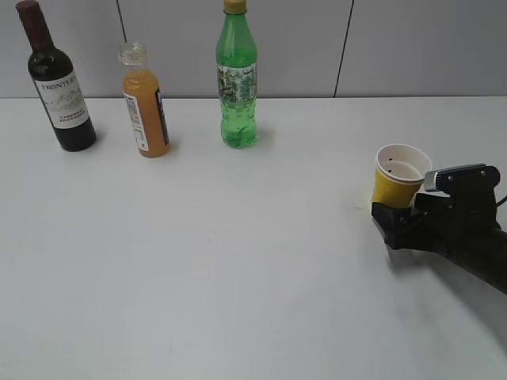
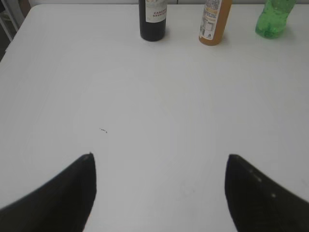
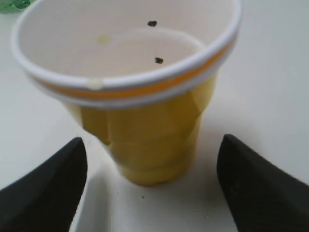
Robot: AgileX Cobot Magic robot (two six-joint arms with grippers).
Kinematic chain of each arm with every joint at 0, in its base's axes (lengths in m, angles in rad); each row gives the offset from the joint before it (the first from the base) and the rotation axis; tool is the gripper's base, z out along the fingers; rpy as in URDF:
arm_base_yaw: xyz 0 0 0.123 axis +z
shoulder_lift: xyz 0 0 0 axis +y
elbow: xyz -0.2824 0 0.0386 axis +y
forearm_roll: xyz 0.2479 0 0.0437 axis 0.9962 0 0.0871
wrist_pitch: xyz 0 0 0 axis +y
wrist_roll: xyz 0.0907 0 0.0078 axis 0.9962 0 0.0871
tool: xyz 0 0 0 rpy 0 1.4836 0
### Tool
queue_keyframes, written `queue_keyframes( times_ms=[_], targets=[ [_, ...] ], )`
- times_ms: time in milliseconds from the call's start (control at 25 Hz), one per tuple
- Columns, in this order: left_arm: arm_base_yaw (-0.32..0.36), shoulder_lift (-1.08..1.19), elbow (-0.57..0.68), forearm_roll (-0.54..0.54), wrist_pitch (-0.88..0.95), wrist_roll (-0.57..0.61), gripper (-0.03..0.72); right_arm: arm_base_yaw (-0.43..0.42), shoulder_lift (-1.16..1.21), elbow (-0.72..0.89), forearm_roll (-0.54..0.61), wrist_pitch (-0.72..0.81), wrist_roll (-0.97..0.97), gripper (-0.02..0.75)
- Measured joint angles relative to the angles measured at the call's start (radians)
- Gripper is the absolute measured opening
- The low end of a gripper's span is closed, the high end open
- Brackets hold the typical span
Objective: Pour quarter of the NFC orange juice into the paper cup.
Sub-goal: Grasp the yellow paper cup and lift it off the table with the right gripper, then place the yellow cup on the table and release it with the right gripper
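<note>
Standing near the counter's right edge, the paper cup (image 1: 400, 174) sits upright between the spread jaws of the right gripper (image 3: 152, 186), neither finger touching it. Along the back edge, left of middle, the uncapped NFC orange juice (image 1: 145, 103) stands. Nothing sits between the left gripper's (image 2: 159, 193) wide-apart jaws.

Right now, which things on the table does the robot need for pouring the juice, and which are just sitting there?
Needed: orange juice bottle, cap off, standing at the back; yellow paper cup, between the open right gripper fingers.

Just sitting there: wine bottle; green bottle.
</note>
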Motion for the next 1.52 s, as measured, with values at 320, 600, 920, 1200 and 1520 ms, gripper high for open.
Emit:
queue_keyframes(
  times_ms=[320, 600, 920, 1200, 1520],
  targets=[
    [0.0, 0.0, 0.0, 0.0, 0.0, 0.0, 0.595, 0.0, 0.068, -0.084, -0.029, -0.02, 0.0, 0.664],
    [0.0, 0.0, 0.0, 0.0, 0.0, 0.0, 0.594, 0.0, 0.1, -0.126, -0.032, -0.041, 0.029, 0.651],
    [0.0, 0.0, 0.0, 0.0, 0.0, 0.0, 0.591, 0.0, 0.102, -0.152, -0.047, -0.023, 0.038, 0.564],
    [0.0, 0.0, 0.0, 0.0, 0.0, 0.0, 0.587, 0.0, 0.102, -0.152, -0.072, -0.021, 0.039, 0.48],
    [0.0, 0.0, 0.0, 0.0, 0.0, 0.0, 0.585, 0.0, 0.073, -0.152, -0.133, -0.013, 0.038, 0.475]
  ],
)
